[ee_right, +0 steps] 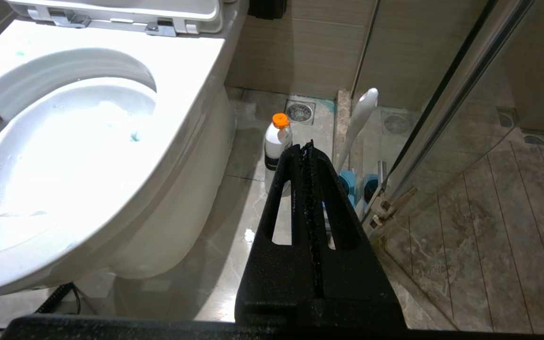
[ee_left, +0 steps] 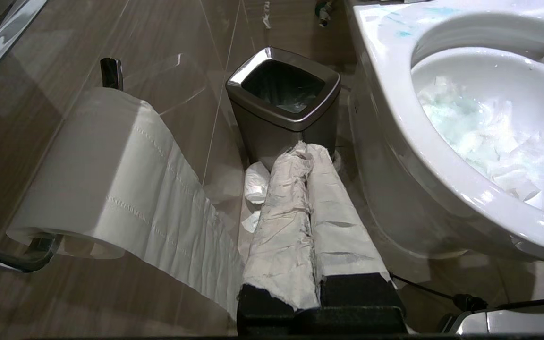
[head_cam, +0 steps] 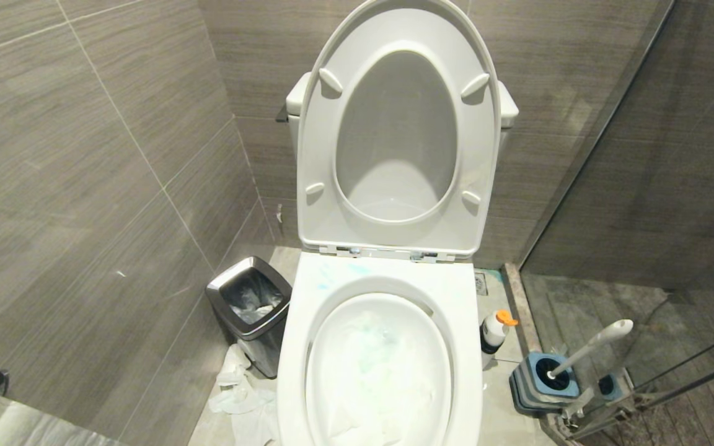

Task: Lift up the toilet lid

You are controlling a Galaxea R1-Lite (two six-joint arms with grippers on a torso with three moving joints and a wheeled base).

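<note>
The toilet lid (head_cam: 394, 124) stands upright against the tank, and its inner face shows through the oval hole of the raised white seat ring (head_cam: 317, 155) in front of it. Chrome hinges (head_cam: 388, 253) sit at their base. The bowl rim (head_cam: 298, 334) lies uncovered, with wet paper inside the bowl. Neither arm shows in the head view. My left gripper (ee_left: 306, 146), its fingers wrapped in white paper-like covering, is shut and empty, low beside the bowl's left side. My right gripper (ee_right: 307, 146), with black fingers, is shut and empty, low on the bowl's right side.
A dark bin (head_cam: 250, 306) stands left of the toilet, with paper scraps (head_cam: 239, 393) on the floor. A toilet paper roll (ee_left: 111, 160) hangs on the left wall. An orange-capped bottle (head_cam: 494, 331), a brush in a blue holder (head_cam: 552, 371) and a glass shower door (ee_right: 442, 108) are on the right.
</note>
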